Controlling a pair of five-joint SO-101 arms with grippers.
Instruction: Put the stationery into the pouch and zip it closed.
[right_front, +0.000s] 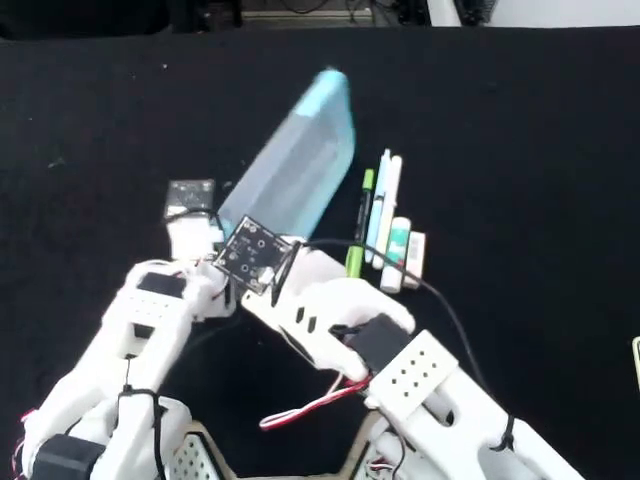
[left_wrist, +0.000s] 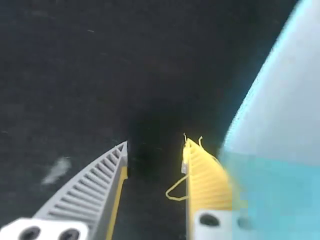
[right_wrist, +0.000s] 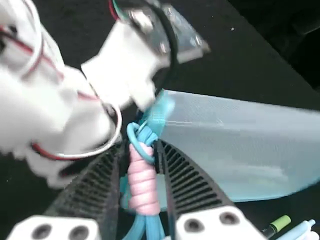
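Nothing looks packed: pens (right_front: 382, 205) lie beside the pouch (right_front: 295, 165). My right gripper (right_wrist: 141, 156) pinches the zip pull (right_wrist: 142, 187); left gripper (left_wrist: 156, 147) is partly open.

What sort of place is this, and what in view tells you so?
Probably a robotics lab bench: two white robot arms stand at a black table, with a blue pouch and some pens laid out as task props.

Overhead looks down; wrist cameras (close) share pouch (right_wrist: 240, 145).
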